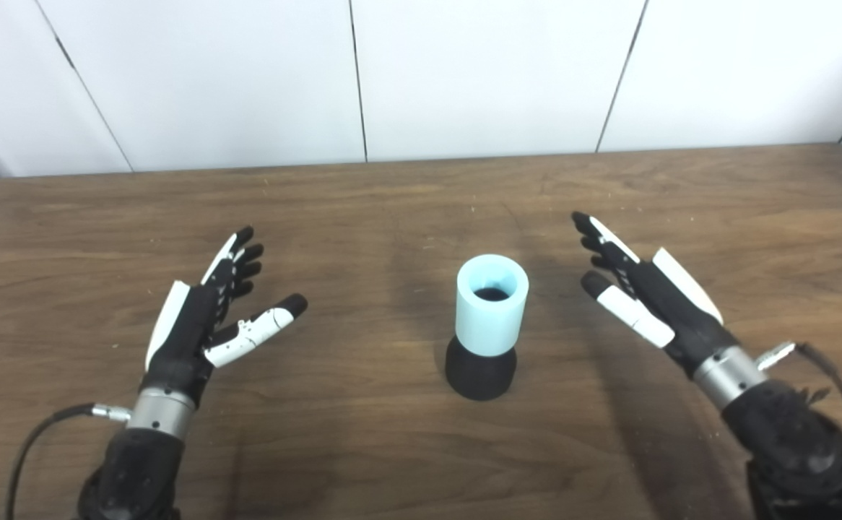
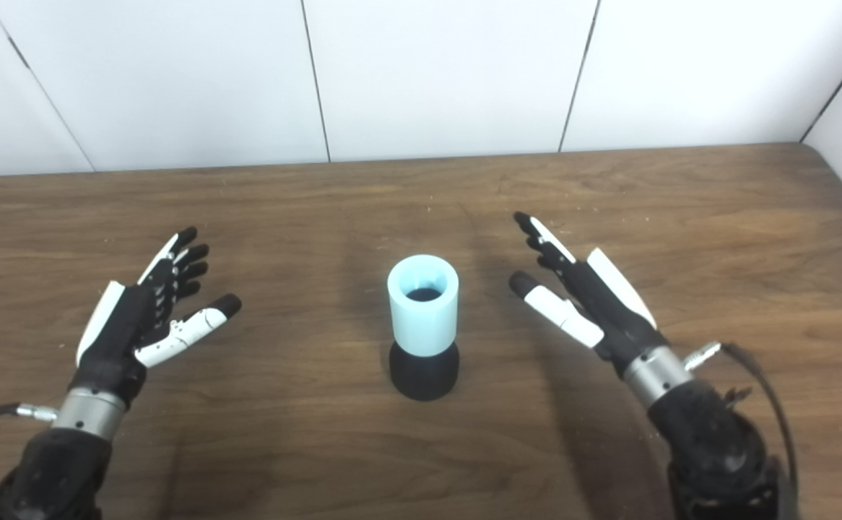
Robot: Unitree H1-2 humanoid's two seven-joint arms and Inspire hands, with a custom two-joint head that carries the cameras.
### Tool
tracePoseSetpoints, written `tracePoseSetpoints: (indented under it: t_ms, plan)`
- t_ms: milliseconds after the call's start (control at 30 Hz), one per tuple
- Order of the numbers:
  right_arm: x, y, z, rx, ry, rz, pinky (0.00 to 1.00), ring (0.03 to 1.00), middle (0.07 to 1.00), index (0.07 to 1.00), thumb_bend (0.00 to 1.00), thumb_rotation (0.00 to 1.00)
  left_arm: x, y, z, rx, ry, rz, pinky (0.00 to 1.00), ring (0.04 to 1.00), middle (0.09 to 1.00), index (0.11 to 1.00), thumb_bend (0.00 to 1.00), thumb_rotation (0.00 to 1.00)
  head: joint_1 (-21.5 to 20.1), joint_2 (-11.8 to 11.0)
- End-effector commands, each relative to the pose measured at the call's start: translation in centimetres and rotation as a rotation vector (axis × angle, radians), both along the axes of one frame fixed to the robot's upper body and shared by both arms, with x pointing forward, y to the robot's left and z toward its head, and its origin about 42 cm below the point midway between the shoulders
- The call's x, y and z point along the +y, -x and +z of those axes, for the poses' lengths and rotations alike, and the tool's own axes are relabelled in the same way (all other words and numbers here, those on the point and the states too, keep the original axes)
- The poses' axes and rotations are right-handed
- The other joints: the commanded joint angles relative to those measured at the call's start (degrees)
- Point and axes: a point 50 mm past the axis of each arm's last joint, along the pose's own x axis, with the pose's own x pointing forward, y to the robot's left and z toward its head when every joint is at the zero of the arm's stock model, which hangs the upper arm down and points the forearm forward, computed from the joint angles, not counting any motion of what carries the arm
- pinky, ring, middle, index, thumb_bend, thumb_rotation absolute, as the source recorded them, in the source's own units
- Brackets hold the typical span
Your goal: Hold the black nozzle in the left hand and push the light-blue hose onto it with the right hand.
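Observation:
A light-blue hose (image 1: 492, 303) stands upright at the table's middle, seated over the black nozzle (image 1: 480, 373), whose wide round base shows beneath it. Looking down the hose's open top, I see a dark opening. My left hand (image 1: 208, 314) hovers well to the left of the pair, open, fingers spread and pointing away from me, holding nothing. To the right of the hose my right hand (image 1: 641, 292) is likewise open and empty, its thumb a short gap from the hose's side. Neither hand touches the hose or nozzle.
The brown wooden table (image 1: 421, 195) runs back to a white panelled wall (image 1: 464, 72). Its right rear corner is rounded. Cables trail from both wrists near the picture's bottom edge.

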Motion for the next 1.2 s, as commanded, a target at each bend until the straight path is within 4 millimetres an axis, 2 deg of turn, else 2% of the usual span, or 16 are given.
tracePoseSetpoints:
  t_ms: [0,67,167,500,933,1167]
  plan:
    - [0.0,-0.3,0.7,-0.078,-0.073,-0.016,0.94,0.991,0.990,1.000,0.53,1.00,-0.4,-0.1,0.9,-0.070,0.030,0.001,0.89,0.921,0.928,0.957,0.54,0.84,-0.14,0.18]
    - [0.3,-0.2,-0.1,-0.065,-0.160,-0.043,0.96,0.995,0.990,0.996,0.56,1.00,-0.5,0.2,0.6,-0.065,0.097,0.010,0.92,0.943,0.937,0.959,0.51,0.96,-0.01,0.29]
    - [0.4,0.1,-0.8,-0.049,-0.247,-0.075,0.97,0.998,0.988,0.981,0.58,1.00,-0.4,0.5,-0.2,-0.076,0.180,0.036,0.95,0.945,0.938,0.958,0.53,1.00,0.07,0.37]
    - [0.2,0.7,-3.1,0.024,-0.461,-0.128,1.00,1.000,0.999,0.971,0.56,1.00,-0.6,0.8,-3.8,-0.143,0.258,0.101,0.92,0.904,0.900,0.923,0.55,1.00,-0.11,0.73]
    - [0.8,1.3,-3.8,0.005,-0.491,-0.159,1.00,1.000,1.000,0.972,0.57,1.00,-0.2,1.4,-4.6,-0.148,0.275,0.087,0.92,0.924,0.917,0.926,0.57,1.00,0.12,1.25]
    - [0.9,1.4,-3.9,-0.011,-0.505,-0.173,1.00,1.000,1.000,0.970,0.58,1.00,0.2,1.7,-4.5,-0.139,0.265,0.089,0.92,0.921,0.916,0.925,0.54,1.00,0.62,1.49]
